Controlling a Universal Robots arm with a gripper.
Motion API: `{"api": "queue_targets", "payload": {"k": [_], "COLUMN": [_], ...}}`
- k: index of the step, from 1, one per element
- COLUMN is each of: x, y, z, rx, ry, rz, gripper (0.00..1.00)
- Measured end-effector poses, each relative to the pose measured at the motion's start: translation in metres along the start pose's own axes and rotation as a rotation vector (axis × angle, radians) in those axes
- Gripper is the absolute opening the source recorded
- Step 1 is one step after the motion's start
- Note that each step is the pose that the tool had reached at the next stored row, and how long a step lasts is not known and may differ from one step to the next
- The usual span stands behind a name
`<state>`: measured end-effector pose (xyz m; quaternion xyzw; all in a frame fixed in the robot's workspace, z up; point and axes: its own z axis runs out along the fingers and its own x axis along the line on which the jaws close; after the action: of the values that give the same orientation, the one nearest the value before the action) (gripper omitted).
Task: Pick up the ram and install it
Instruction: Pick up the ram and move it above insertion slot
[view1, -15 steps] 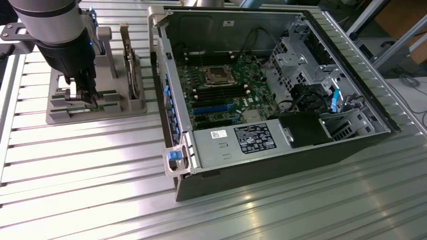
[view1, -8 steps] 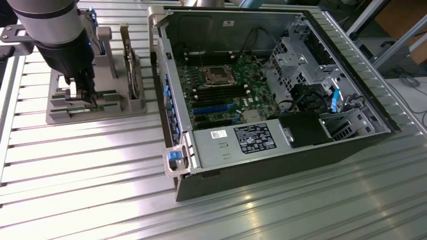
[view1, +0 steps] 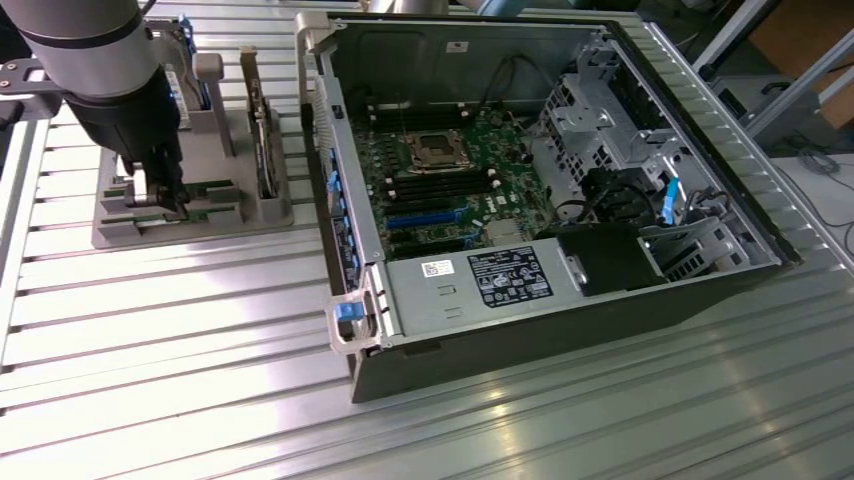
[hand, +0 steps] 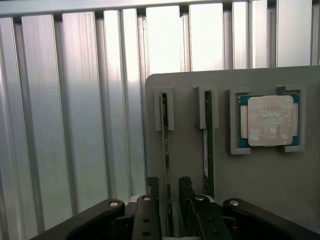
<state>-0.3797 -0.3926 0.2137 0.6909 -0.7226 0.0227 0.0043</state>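
Pincer (hand: 169, 183) part-open astride ram (hand: 164, 131) in grey holder (hand: 260, 180), wrist view adds CPU (hand: 270, 120), ext. view PC case (view1: 574, 332).

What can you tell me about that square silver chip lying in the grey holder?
The square silver chip has a dull metal lid on a greenish board showing at its edges. It lies flat, lid up, in a framed recess of the grey holder, beside two thin boards standing on edge. Only the holder touches it; the tool is apart from it.
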Motion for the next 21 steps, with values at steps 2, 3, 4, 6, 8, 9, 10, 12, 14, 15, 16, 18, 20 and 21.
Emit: {"api": "queue_targets", "payload": {"k": [2,3,4,6,8,9,10,12,14,15,16,18,20,21], "x": [0.0,0.0,-0.0001,0.0,-0.0001,-0.0001,-0.0001,-0.0001,-0.0001,-0.0001,-0.0001,-0.0001,-0.0001,-0.0001], "y": [0.0008,0.0011,0.0014,0.0025,0.003,0.003,0.003,0.003,0.003,0.003,0.003,0.003,0.003,0.003], "z": [0.0016,0.0021,0.0027,0.0044,0.0061,0.0064,0.0065,0.0065,0.0066,0.0065,0.0065,0.0065,0.0065,0.0065], "rx": [-0.0001,-0.0001,0.0,0.0,0.0,-0.0001,0.0,0.0001,0.0,0.0,0.0,0.0001,0.0,0.0003], "ry": [0.0,0.0,0.0,-0.0001,0.0,0.0,0.0,-0.0001,-0.0001,-0.0001,-0.0001,-0.0001,-0.0001,-0.0002], "rz": [-0.001,-0.002,-0.002,-0.004,-0.004,-0.004,-0.005,-0.005,-0.005,-0.005,-0.005,-0.004,-0.005,-0.004], "gripper": [0.3,0.3,0.3,0.3,0.3,0.3,0.3,0.29,0.12,0.12,0.12,0.12,0.12,0.12]}}
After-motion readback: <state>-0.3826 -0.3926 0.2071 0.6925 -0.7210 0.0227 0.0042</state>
